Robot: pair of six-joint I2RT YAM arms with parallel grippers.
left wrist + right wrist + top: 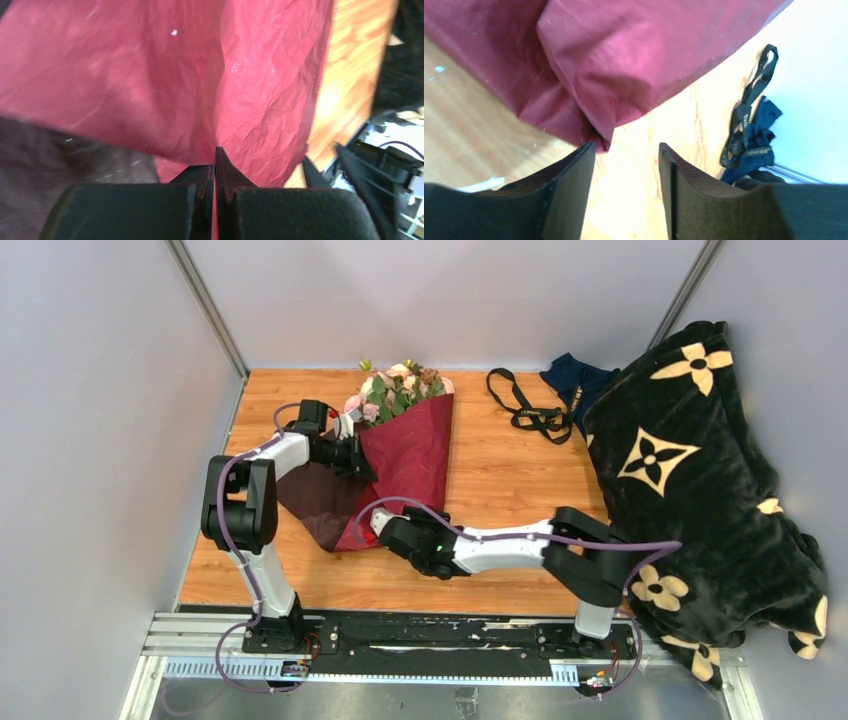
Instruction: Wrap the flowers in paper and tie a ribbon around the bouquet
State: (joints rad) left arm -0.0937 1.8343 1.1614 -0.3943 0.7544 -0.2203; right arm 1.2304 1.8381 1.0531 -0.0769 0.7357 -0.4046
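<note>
I see the wooden surface [500, 500] with a black blanket [700, 490] heaped along its right edge. The bouquet [405, 445] lies left of centre, and the flowers [400, 385] point toward the far edge out of the dark red paper [260, 75] cone. My left tool [215, 167] is clamped shut on a fold of that paper at the cone's left side. My right tool [626, 162] has its jaws apart at the cone's near tip and grips nothing. The ribbon [530, 410] lies loose near the far edge, between the bouquet and a navy cloth [575, 380].
</note>
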